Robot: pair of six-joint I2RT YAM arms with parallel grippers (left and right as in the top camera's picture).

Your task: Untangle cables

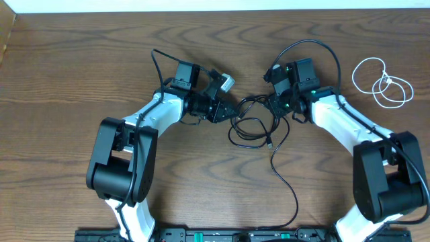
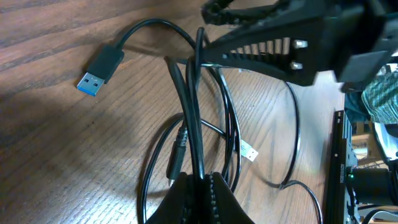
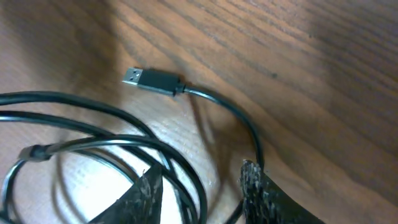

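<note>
The black cable (image 1: 254, 121) lies in tangled loops at the table's middle, and its tail runs toward the front edge. My left gripper (image 1: 227, 113) sits at the tangle's left side. In the left wrist view the left gripper (image 2: 199, 178) is shut on two strands of the black cable (image 2: 194, 112), which rise taut from the fingers, and a blue-tipped USB plug (image 2: 99, 71) lies beyond. My right gripper (image 1: 277, 107) is at the tangle's right side. In its own view the right gripper (image 3: 202, 177) is open, with cable strands (image 3: 186, 168) between the fingers. The white cable (image 1: 386, 82) lies coiled apart at the far right.
The same blue-tipped plug (image 3: 152, 81) rests on the wood ahead of the right gripper. The right arm's black body (image 2: 280, 43) hangs close over the tangle in the left wrist view. Thicker arm wires (image 1: 316, 47) loop above the right wrist. A black rail (image 1: 201, 235) runs along the front edge.
</note>
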